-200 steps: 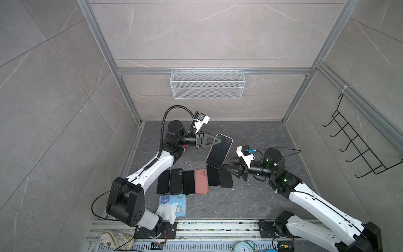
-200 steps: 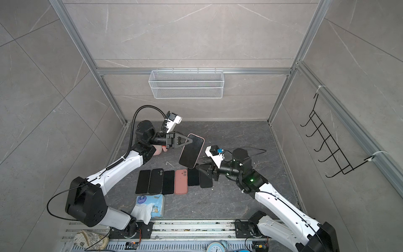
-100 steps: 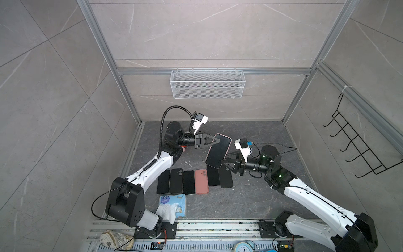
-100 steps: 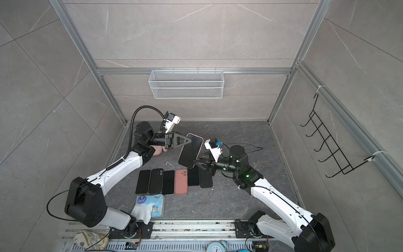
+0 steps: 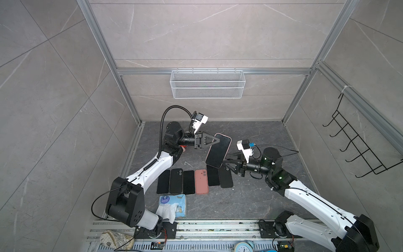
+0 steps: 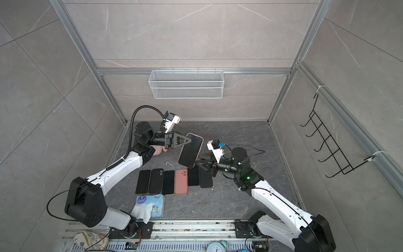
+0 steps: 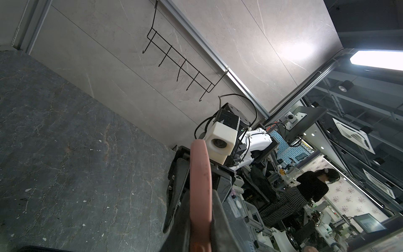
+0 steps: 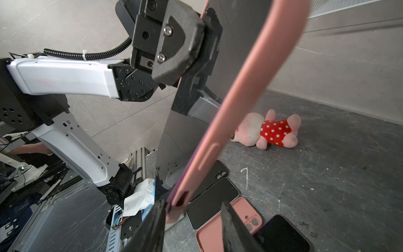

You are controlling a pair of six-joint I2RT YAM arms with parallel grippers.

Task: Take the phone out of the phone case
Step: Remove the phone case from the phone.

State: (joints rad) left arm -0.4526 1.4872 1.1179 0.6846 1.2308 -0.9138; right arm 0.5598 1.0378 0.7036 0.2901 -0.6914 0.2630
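- A slim rectangular phone with a black glass screen point(image 5: 218, 151), seated in a pink rubbery phone case point(image 8: 239, 91), hangs in the air above the dark grey stone-patterned floor point(image 5: 261, 135). Below its lower end lies a row of flat phones point(image 5: 189, 181).
- The left gripper point(image 5: 214, 141) has its fingers pressed onto the screen and the case back, pinching the cased phone on one long edge near its upper end.
- The right gripper point(image 8: 193, 200) has its fingers spread, straddling the lower corner of the phone case. That corner sits close against one finger but is not clamped.
- Handling, as a judgement: the phone is stiff and fairly light, with smooth, slippery, breakable glass. The phone case is soft and should flex and peel.
- A corner lip of the phone case looks the best place to take hold for peeling, while the other grip steadies the phone's body.
- The long axis is tilted, with the upper end toward the back wall and the lower end toward the row. The screen faces up toward the overhead camera.
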